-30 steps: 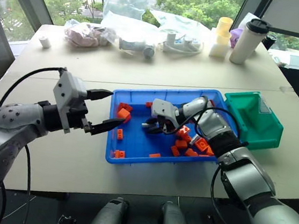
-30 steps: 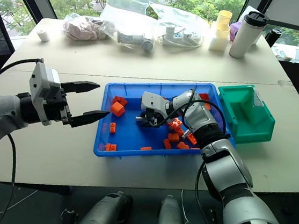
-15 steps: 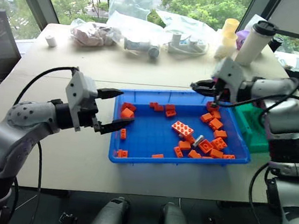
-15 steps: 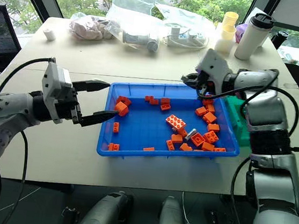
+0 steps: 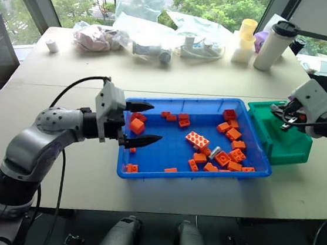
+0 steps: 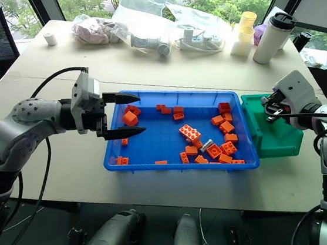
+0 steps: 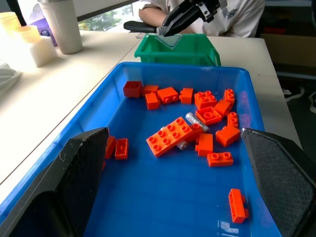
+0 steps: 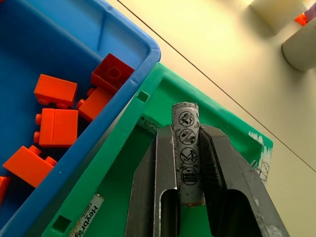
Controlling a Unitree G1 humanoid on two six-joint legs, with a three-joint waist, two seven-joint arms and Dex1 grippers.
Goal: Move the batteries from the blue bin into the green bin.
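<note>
The blue bin (image 5: 162, 159) holds several orange bricks and a silver battery (image 5: 215, 153) lying among them right of centre. To its right stands the green bin (image 5: 288, 142). My right gripper (image 8: 186, 129) hovers over the green bin, shut on a battery (image 8: 186, 148) that stands between its fingers. Another battery (image 8: 88, 216) lies on the green bin's floor. My left gripper (image 5: 143, 122) is open, level, over the blue bin's left end beside an orange brick, holding nothing.
Orange bricks (image 5: 227, 144) cluster at the blue bin's right end, with a few at the left. Plastic bags (image 5: 134, 13), a white tumbler (image 5: 273, 45) and small containers line the table's far edge. A person sits beyond the green bin in the left wrist view.
My right gripper has swung right, from the blue bin's middle to above the green bin, carrying a battery. The left gripper has moved slightly right, over the blue bin's left end.
</note>
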